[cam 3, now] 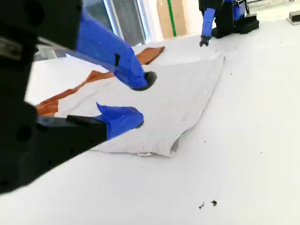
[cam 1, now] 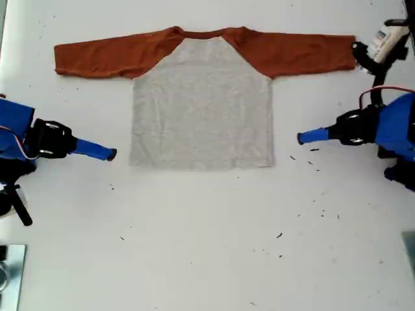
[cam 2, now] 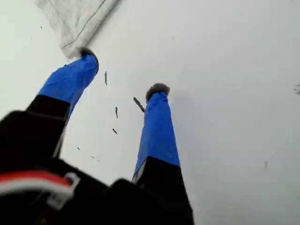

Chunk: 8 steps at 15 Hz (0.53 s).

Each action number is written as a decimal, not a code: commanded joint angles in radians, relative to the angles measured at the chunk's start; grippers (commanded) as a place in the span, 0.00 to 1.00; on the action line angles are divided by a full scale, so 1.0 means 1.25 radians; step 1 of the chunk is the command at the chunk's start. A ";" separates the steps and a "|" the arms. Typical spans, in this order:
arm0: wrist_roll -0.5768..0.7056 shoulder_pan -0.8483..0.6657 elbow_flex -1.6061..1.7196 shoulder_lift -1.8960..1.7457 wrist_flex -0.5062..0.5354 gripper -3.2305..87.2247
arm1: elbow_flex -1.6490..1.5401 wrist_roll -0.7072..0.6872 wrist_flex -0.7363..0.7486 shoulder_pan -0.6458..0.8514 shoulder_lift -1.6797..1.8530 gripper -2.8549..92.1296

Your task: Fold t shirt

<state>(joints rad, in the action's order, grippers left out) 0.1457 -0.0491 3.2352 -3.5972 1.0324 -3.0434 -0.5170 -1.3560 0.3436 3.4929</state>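
Observation:
The t shirt point(cam 1: 202, 103) lies flat on the white table with its grey body toward the camera. Its rust-orange sleeves point(cam 1: 97, 57) are spread out to both sides. My first gripper point(cam 1: 301, 137) is at the exterior view's right, open. In the first wrist view, one fingertip of my first gripper point(cam 2: 123, 72) sits just off the shirt's hem corner point(cam 2: 75, 18). My second gripper point(cam 1: 110, 154) is at the exterior view's left, open, beside the other hem corner. In the second wrist view, my second gripper point(cam 3: 140, 99) hovers over the grey cloth point(cam 3: 187, 89).
A white and black device point(cam 1: 386, 42) stands at the exterior view's top right by the sleeve end. A metal object point(cam 1: 10, 269) sits at its bottom left. Small dark specks point(cam 1: 280, 235) dot the table in front of the shirt.

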 commanded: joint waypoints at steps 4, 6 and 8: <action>-0.043 -0.077 0.009 -0.006 -0.002 0.03 | -0.043 0.360 -0.005 0.029 0.010 0.28; -0.047 -0.063 0.009 -0.006 -0.020 0.03 | -0.043 0.215 -0.005 0.028 0.010 0.07; -0.032 -0.016 0.009 -0.006 -0.002 0.03 | -0.022 0.217 0.011 0.010 0.011 0.07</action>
<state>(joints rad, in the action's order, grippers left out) 0.1028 -0.0920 3.2352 -3.5972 1.0293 -3.0434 -0.2132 -1.3560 0.3743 3.4929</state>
